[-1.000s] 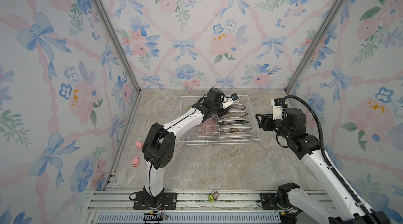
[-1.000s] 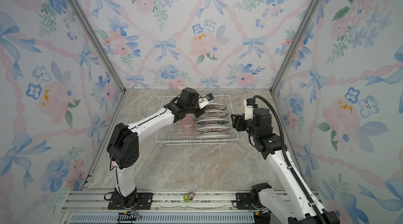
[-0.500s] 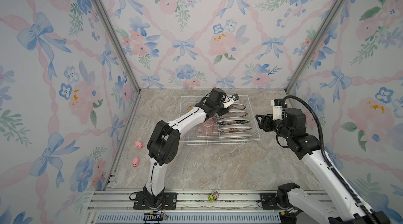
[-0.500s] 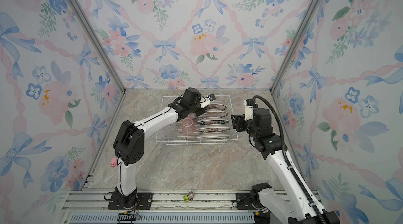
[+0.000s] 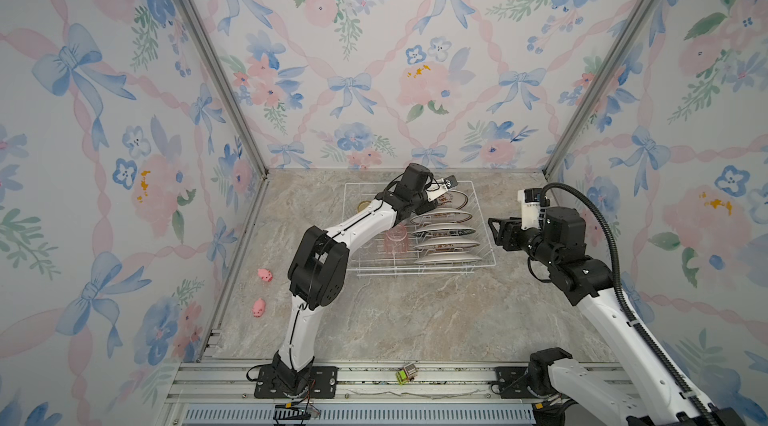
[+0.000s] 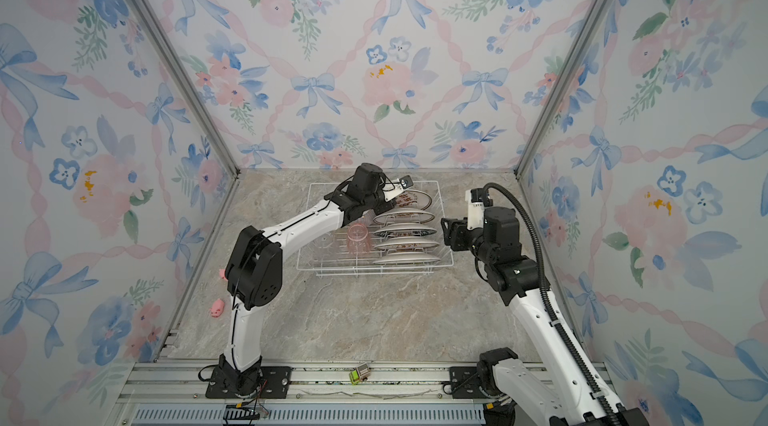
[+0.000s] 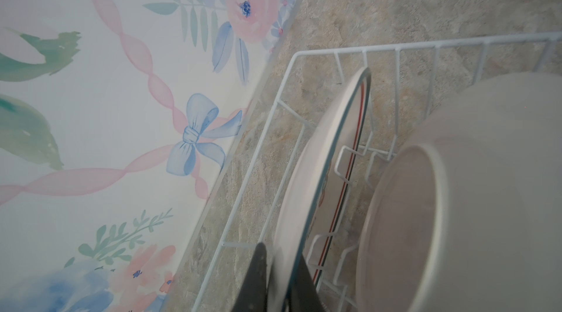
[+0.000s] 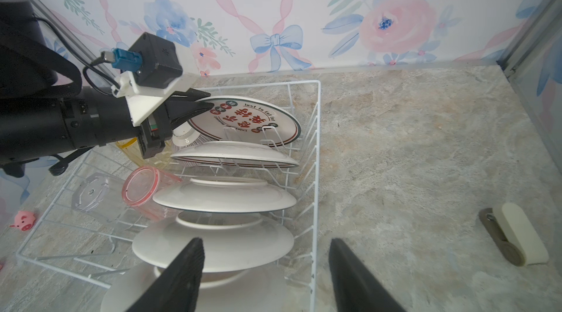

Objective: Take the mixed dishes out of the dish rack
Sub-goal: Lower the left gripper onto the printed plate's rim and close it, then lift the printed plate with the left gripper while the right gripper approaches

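Marble tabletop (image 5: 415, 320); left gripper (image 8: 208, 101) clamps rearmost white lettered plate (image 8: 249, 122); right gripper (image 8: 265, 242) apart.

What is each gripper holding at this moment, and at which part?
The left gripper pinches the rearmost plate at its rim, one finger on each face. The right gripper is open and holds nothing.

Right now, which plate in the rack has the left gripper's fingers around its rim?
The rearmost plate, nearest the back wall: the left gripper pinches its rim, and it alone shows its lettered face.
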`<action>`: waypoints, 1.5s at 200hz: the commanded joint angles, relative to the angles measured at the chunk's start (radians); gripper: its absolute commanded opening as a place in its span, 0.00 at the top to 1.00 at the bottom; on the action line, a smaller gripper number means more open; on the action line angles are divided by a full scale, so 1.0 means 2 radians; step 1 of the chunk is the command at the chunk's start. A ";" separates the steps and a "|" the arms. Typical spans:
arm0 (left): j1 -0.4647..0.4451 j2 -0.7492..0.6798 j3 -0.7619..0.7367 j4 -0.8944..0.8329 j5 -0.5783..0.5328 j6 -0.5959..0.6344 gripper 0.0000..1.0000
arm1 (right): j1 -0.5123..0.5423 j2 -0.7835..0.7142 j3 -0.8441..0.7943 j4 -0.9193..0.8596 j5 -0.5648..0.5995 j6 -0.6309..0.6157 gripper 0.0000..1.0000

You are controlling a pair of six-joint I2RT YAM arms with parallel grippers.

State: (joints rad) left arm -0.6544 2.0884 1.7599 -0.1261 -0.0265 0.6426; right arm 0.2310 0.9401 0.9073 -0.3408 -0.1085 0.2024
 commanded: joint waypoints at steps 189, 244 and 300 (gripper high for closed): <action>-0.034 -0.058 -0.121 0.223 -0.119 0.045 0.99 | 0.005 -0.012 -0.004 -0.003 0.005 0.012 0.33; -0.035 -0.101 -0.131 0.223 -0.113 0.035 0.99 | 0.007 -0.014 -0.002 -0.003 0.003 0.013 0.33; -0.039 -0.154 -0.137 0.226 -0.117 0.016 0.99 | 0.006 -0.007 -0.002 0.007 -0.008 0.017 0.33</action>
State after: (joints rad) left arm -0.7227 1.8713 1.4902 0.2428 -0.2546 0.7261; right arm 0.2310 0.9283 0.9066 -0.3401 -0.1047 0.2253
